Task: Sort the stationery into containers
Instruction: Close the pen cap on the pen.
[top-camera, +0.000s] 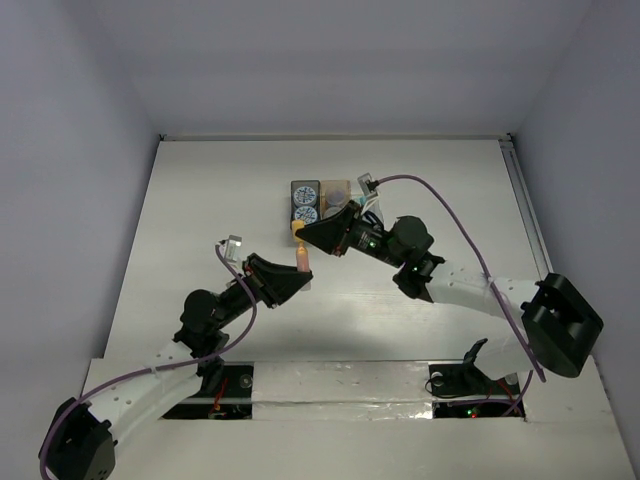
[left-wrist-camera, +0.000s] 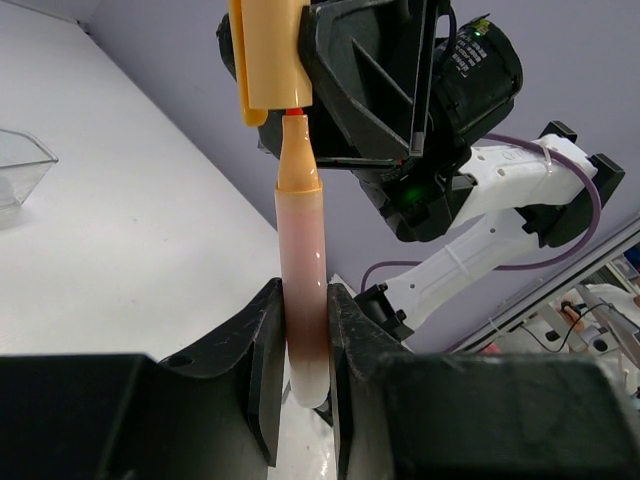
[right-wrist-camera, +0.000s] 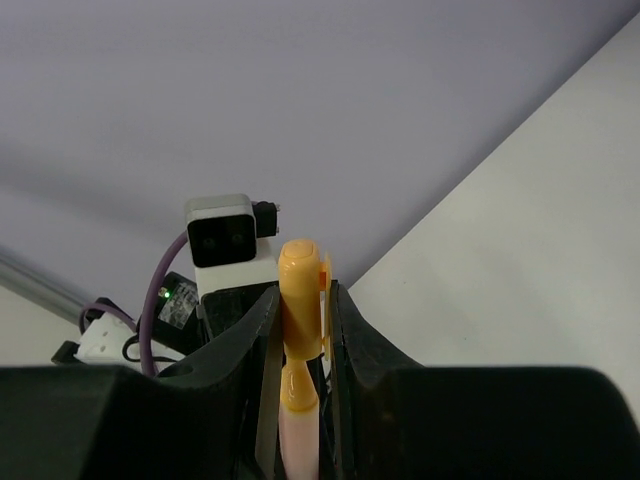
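Your left gripper is clamped on the pale pink barrel of a pen with an orange collar, which stands straight out from its jaws. Just past that, your right gripper pinches the yellow-orange cap, with a sliver of red tip showing between cap and collar.

marker barrel: translucent pink-orange plastic, smooth, glossy. cap: opaque yellow-orange plastic, smooth, satin. left gripper: matt black plastic. counter: white, smooth, slight sheen. clear container: transparent glossy plastic.
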